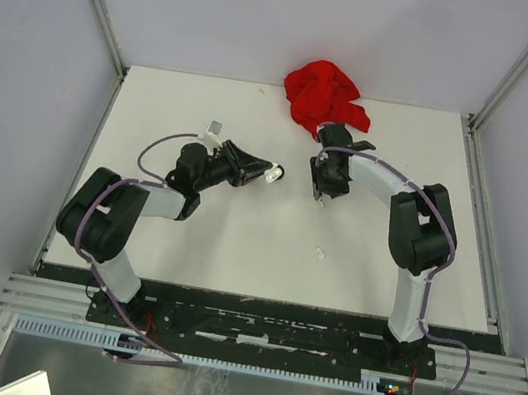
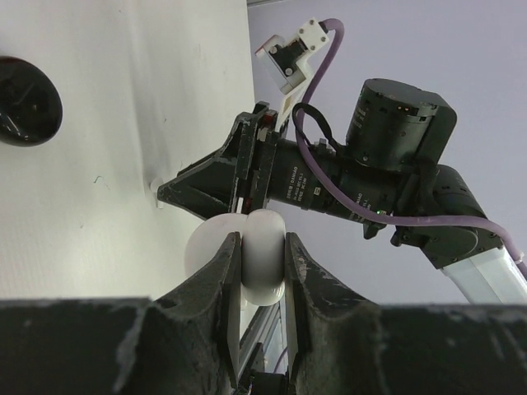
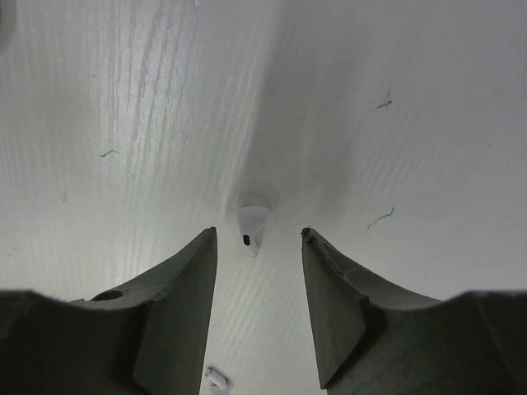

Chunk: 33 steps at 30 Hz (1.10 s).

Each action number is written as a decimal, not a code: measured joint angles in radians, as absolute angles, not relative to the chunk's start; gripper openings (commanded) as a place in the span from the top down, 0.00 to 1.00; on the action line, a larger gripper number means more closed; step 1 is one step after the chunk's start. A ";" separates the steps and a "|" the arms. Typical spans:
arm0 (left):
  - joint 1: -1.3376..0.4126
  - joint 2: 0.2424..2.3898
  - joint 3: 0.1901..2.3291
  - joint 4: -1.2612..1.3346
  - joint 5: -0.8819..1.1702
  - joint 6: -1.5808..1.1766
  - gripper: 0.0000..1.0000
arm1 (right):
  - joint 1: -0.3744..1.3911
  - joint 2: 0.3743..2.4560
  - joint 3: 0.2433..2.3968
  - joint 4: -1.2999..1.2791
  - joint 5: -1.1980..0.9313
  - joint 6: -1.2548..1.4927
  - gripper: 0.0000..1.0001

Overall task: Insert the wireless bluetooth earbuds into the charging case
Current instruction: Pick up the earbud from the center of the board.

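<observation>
The white charging case [image 2: 261,276] is held off the table, and my left gripper [image 2: 262,241] is shut on it, its lid [image 2: 202,247] swung open to the left. From above, the case [image 1: 275,173] sits at the tip of the left gripper [image 1: 261,170] near the table's middle. One white earbud [image 3: 253,224] lies on the table just ahead of my right gripper [image 3: 258,239], which points down over it with its jaws open on either side. A second white earbud [image 3: 216,380] lies closer to the arm bases, and it also shows from above [image 1: 319,254].
A crumpled red cloth [image 1: 323,96] lies at the back edge, just behind the right gripper [image 1: 324,189]. A black round disc [image 2: 25,103] rests on the table beyond the left gripper. The right arm [image 2: 387,173] stands close to the right of the held case.
</observation>
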State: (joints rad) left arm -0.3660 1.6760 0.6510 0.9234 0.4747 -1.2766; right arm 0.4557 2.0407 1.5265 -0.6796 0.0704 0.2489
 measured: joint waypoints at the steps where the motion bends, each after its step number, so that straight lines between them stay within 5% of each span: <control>1: -0.366 1.676 0.651 0.923 0.475 -1.277 0.97 | 0.455 2.045 1.530 -0.681 0.068 0.247 0.47; 33: -0.366 1.708 0.651 0.924 0.482 -1.279 0.97 | 0.442 2.140 1.624 -0.760 0.034 0.210 0.65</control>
State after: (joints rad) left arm -0.3660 1.7084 0.6514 0.9241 0.4824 -1.2789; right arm 0.4419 2.1403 1.6241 -0.7597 0.0338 0.2100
